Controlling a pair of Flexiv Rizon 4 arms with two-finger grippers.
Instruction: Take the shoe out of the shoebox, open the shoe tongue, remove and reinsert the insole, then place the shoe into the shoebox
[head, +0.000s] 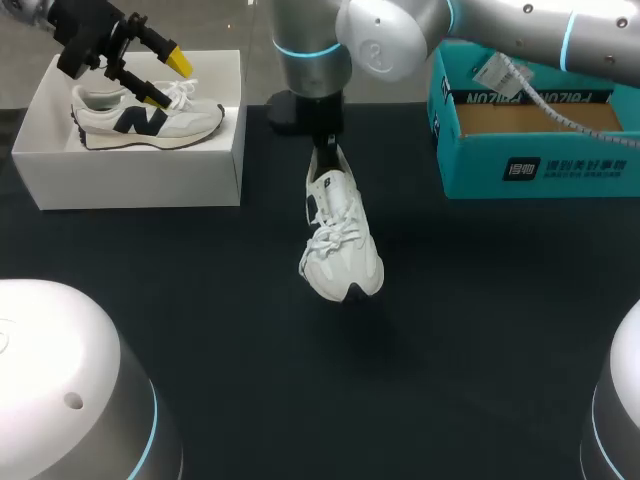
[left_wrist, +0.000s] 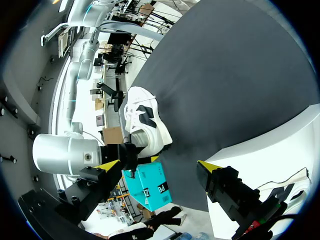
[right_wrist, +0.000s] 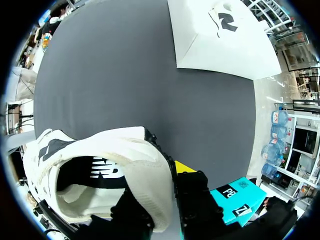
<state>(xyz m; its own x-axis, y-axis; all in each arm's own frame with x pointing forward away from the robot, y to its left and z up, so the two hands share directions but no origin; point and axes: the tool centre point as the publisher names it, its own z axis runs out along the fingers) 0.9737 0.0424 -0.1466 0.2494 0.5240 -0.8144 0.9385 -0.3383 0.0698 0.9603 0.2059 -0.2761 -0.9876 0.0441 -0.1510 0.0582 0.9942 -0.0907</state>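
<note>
Right hand: your right hand (head: 324, 152) pinches the heel of the shoe (head: 342, 250). The right wrist view shows one finger inside the collar and the other outside it.
Left hand: your left hand (head: 166, 79) is spread and holds nothing. It hovers over the white shoebox (head: 140, 185) at the far left, just above the second shoe (head: 150, 120) lying in that box.
Shoe: it hangs by the heel over the middle of the surface (head: 450, 330), with the toe pointing down and toward the near side. You cannot tell whether the toe touches the surface.
Boxes: the white shoebox stands far left and the teal box (head: 520, 170) far right. The teal box is open and shows only its brown floor. Both are well apart from the shoe.
Done: the shoe is out of a box and in your grip, so you can count the first step as finished.
Insole: in the right wrist view the dark insole (right_wrist: 100, 175) lies inside the shoe, apparently in place.
Tongue: the laces (head: 335, 238) look drawn across the tongue (head: 328, 207), so it does not seem opened yet.
Left to do: open the tongue, pull the insole out, refit it, then put the shoe back in its box. You are early in the task.
Next need: you probably want the left hand brought across to the tongue while the right hand steadies the heel.
</note>
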